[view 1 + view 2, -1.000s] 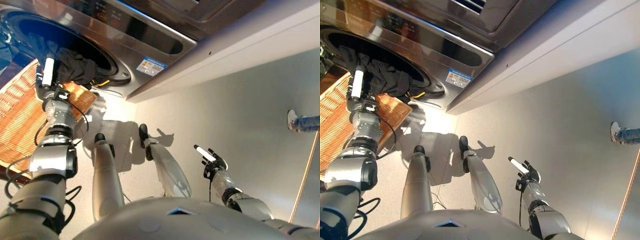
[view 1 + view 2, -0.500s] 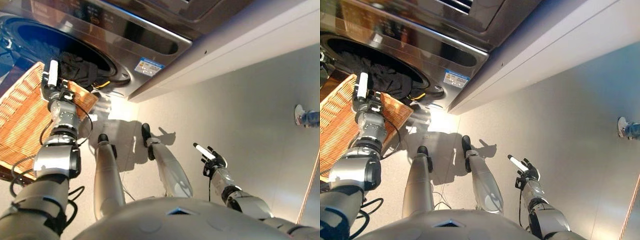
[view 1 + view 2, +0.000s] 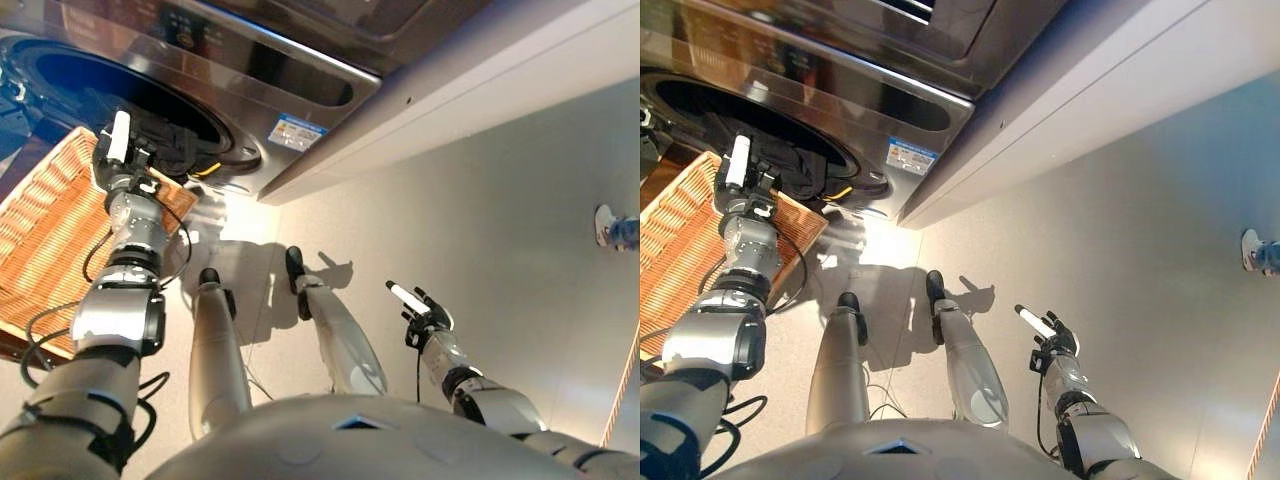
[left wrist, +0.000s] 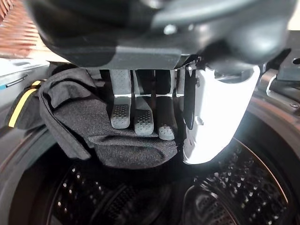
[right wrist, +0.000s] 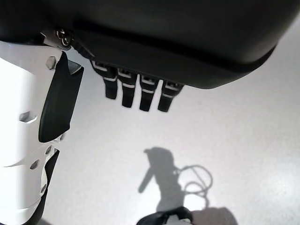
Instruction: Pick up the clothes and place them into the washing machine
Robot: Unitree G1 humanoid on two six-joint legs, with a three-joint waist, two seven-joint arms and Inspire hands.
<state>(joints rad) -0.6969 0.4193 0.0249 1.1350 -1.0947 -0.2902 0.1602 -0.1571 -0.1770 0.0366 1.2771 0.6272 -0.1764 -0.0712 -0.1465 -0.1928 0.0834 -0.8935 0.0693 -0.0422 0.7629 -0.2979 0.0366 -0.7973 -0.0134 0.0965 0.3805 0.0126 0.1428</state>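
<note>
A dark garment with a yellow stripe (image 4: 89,124) lies over the lower rim of the washing machine's (image 3: 255,95) round opening, partly hanging into the perforated drum (image 4: 140,201). My left hand (image 3: 118,150) is at that opening. In the left wrist view its straight fingers (image 4: 123,111) rest on the cloth and the white-covered thumb stands close to them. In the eye views the same garment (image 3: 172,142) shows as a dark bunch just past the hand. My right hand (image 3: 425,318) hangs low over the floor, relaxed and holding nothing, with its fingers (image 5: 140,96) loose.
A woven wicker basket (image 3: 45,235) stands on the floor just below the machine door, beside my left arm. A pale wall panel (image 3: 500,90) runs to the right of the machine. A person's shoe (image 3: 608,224) shows at the far right.
My left hand has moved up and closer to the drum opening. The dark bunch of cloth at the rim looks smaller, with more of it inside. The right hand has stayed put.
</note>
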